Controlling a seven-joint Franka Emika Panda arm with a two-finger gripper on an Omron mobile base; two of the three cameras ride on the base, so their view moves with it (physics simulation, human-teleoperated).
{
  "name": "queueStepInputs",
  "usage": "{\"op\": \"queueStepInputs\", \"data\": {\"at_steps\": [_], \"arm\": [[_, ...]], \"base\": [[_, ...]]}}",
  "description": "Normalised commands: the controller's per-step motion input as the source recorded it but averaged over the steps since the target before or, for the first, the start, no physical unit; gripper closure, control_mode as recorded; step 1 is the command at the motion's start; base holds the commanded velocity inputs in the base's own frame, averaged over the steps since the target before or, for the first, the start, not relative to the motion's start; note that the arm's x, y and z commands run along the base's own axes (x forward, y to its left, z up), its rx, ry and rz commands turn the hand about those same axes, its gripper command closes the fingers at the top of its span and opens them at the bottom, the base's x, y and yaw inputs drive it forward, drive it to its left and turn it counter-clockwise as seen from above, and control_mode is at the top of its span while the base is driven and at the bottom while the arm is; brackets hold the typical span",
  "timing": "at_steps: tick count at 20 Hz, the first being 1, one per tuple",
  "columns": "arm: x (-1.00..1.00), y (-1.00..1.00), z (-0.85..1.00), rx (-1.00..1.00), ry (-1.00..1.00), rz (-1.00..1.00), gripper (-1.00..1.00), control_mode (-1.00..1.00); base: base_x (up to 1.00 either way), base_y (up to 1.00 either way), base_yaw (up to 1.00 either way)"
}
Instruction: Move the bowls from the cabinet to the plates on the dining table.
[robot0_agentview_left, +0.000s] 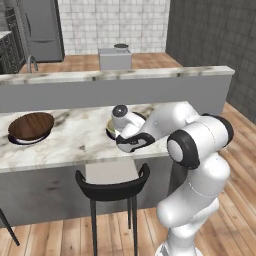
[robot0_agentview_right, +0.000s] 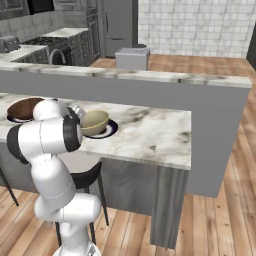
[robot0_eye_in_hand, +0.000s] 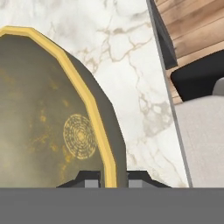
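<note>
A glossy tan bowl (robot0_agentview_right: 94, 121) with a yellow rim (robot0_eye_in_hand: 94, 109) sits over a navy-rimmed plate (robot0_agentview_right: 109, 130) on the marble dining table (robot0_agentview_right: 150, 135); whether it touches the plate I cannot tell. My gripper (robot0_eye_in_hand: 109, 177) is shut on the bowl's near rim, one fingertip inside and one outside. From the left, the hand (robot0_agentview_left: 120, 120) covers most of this bowl (robot0_agentview_left: 110, 126). A dark brown bowl (robot0_agentview_left: 31, 125) rests on a second plate (robot0_agentview_left: 19, 141) farther left on the table (robot0_agentview_left: 75, 150). Dark cabinets are in view at the back left.
A black stool (robot0_agentview_left: 112, 185) stands under the table's front edge just below the hand. A raised marble ledge (robot0_agentview_left: 115, 75) runs along the back of the table. Wood floor lies to the right, past the table's end (robot0_agentview_right: 175, 200).
</note>
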Motion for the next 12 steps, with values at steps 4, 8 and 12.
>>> {"op": "queueStepInputs", "data": {"at_steps": [4, 8, 12], "arm": [[0.14, -0.07, 0.00, 0.00, 0.00, 0.03, 1.00, -1.00], [0.13, -0.09, -0.02, 0.00, 0.00, 0.03, 1.00, -1.00], [0.14, -0.11, -0.11, 0.00, 0.00, 0.02, 1.00, -1.00]], "base": [[0.00, 0.00, 0.00], [0.00, 0.00, 0.00], [0.00, 0.00, 0.00]]}}
